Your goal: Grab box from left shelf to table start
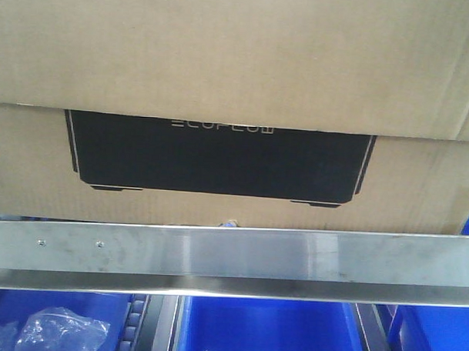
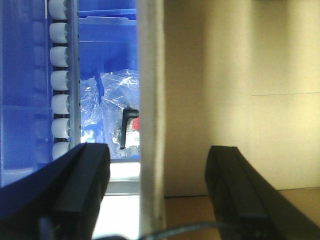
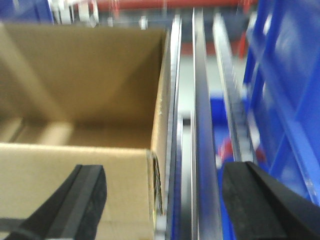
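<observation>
Though the front view hides it, the box (image 3: pixel 85 75) stands open.

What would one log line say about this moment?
box: on left shelf, ungripped | left gripper: open, astride box wall | right gripper: open, astride box wall

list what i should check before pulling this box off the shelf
1. Left gripper astride a wall of the box: ok, jaws open on either side.
2. Right gripper astride the box's wall: ok, jaws open.
3. Firm hold on the box: not ok, neither gripper is shut.
4. Right jaws free of the steel tracks beside the box: cannot tell.
5. Box clears the left shelf at its front rail: cannot tell.
6. Table ready: cannot tell, not in view.
</observation>
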`<action>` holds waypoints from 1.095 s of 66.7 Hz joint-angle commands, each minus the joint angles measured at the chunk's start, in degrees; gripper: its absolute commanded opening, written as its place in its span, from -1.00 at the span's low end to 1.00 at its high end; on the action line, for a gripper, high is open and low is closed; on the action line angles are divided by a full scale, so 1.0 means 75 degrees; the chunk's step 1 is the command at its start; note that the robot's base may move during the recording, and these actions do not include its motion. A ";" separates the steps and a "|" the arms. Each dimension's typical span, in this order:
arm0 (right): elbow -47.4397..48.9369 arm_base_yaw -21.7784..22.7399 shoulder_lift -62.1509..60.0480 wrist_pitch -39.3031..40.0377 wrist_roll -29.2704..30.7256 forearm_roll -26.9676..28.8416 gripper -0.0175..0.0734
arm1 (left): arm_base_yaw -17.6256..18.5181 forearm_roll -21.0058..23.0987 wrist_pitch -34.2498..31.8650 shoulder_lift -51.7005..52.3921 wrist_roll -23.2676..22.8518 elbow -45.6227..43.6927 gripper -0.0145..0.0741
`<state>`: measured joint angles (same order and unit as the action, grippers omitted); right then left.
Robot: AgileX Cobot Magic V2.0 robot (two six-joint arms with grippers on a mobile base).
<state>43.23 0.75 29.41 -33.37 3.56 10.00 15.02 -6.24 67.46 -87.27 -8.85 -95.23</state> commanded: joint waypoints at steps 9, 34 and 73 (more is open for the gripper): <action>0.2266 -0.0009 0.2490 -0.0486 0.0462 0.0029 0.64 | 0.0046 -0.0067 -0.0283 0.0261 -0.0094 -0.0261 0.06; 0.4563 -0.0009 0.5937 -0.1032 0.0462 0.0340 0.64 | 0.0046 -0.0067 -0.0448 0.0261 -0.0094 -0.0261 0.06; 0.4822 -0.0009 0.7471 -0.1058 0.0470 0.0340 -0.47 | 0.0046 -0.0067 -0.0334 -0.0074 -0.0094 -0.0261 -0.64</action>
<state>77.57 0.30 87.22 -45.07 7.59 12.77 15.02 -6.63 66.79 -89.78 -10.00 -95.23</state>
